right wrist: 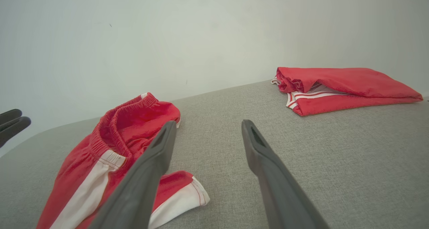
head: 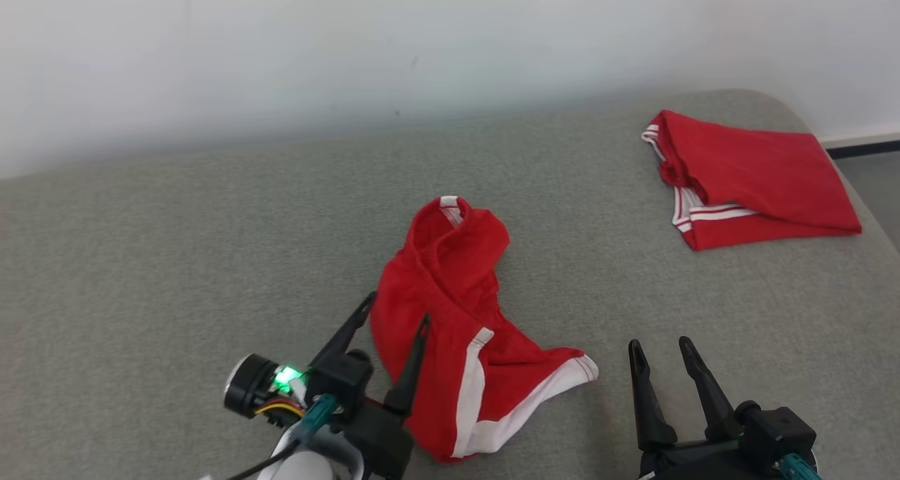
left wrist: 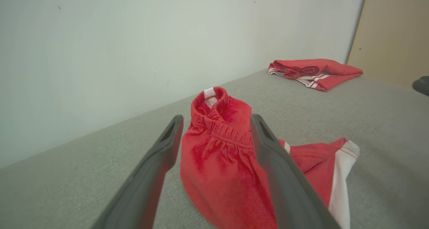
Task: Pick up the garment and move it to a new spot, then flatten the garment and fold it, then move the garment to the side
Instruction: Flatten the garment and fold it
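So, garment (head: 450,290): crumpled mid-surface (head: 176,255), left claw (head: 399,308) tips over its near edge
left claw: spread, empty
right claw (head: 660,341): spread, empty, near garment, apart
risk: single-layer pinch, bunch slips on lift
risk: drag reaches folded pile (head: 752,178)

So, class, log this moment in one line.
left fingers open by crumpled shorts | right fingers open, empty | folded shorts far right
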### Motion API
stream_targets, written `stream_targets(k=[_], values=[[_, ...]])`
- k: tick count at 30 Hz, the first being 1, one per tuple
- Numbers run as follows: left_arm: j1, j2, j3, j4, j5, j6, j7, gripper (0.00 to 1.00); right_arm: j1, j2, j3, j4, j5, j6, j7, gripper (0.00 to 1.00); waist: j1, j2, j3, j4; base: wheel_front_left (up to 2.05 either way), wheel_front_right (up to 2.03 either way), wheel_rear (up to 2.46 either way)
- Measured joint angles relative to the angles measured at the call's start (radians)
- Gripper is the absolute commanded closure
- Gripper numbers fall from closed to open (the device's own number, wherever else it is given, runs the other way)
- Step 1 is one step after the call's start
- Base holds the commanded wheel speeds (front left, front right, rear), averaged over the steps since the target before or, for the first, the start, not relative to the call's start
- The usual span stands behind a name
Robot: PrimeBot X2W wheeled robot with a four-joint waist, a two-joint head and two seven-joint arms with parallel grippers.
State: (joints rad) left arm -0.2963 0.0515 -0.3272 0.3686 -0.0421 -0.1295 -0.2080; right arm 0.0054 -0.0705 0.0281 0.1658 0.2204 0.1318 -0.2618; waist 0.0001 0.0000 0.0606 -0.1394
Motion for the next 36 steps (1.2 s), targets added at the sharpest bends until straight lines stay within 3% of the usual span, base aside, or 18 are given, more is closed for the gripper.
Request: stream_targets(k=[10, 16, 23, 24, 25, 26, 36], values=[[-0.100, -0.002, -0.145, 0.089, -0.009, -0.002, 0.105, 0.00, -0.012, 0.012, -0.005, 0.003, 0.007, 0.000, 0.000, 0.00, 0.0000, 0.0001, 0.044, -0.080, 0.00, 0.00, 0.00], [-0.119, 0.002, -0.163, 0.131, 0.010, 0.023, 0.164, 0.00, -0.020, 0.015, -0.005, 0.001, 0.008, 0.000, 0.000, 0.00, 0.0000, 0.0001, 0.069, -0.108, 0.00, 0.00, 0.00], [-0.116, 0.054, -0.167, 0.192, 0.042, 0.062, 0.214, 0.00, -0.026, 0.018, -0.008, -0.004, 0.010, 0.000, 0.000, 0.00, 0.0000, 0.0001, 0.091, -0.136, 0.00, 0.00, 0.00], [-0.112, 0.055, -0.167, 0.198, 0.038, 0.062, 0.215, 0.15, -0.026, 0.017, -0.008, -0.004, 0.012, 0.000, 0.000, 0.00, 0.0000, 0.0001, 0.091, -0.136, 0.00, 0.00, 0.00], [-0.112, 0.054, -0.166, 0.202, 0.032, 0.060, 0.214, 0.82, -0.026, 0.018, -0.007, -0.005, 0.016, 0.000, 0.000, 0.00, 0.0000, 0.0001, 0.092, -0.137, 0.00, 0.00, 0.00], [-0.112, 0.052, -0.166, 0.206, 0.024, 0.058, 0.214, 1.00, -0.027, 0.018, -0.006, -0.007, 0.016, 0.000, 0.000, 0.00, 0.0000, 0.0001, 0.091, -0.137, 0.00, 0.00, 0.00], [-0.106, 0.029, -0.104, 0.099, -0.091, 0.061, 0.087, 1.00, -0.020, 0.018, -0.019, -0.013, 0.015, 0.000, -0.001, 0.00, 0.0000, 0.0001, 0.083, -0.091, 0.00, 0.00, 0.00]])
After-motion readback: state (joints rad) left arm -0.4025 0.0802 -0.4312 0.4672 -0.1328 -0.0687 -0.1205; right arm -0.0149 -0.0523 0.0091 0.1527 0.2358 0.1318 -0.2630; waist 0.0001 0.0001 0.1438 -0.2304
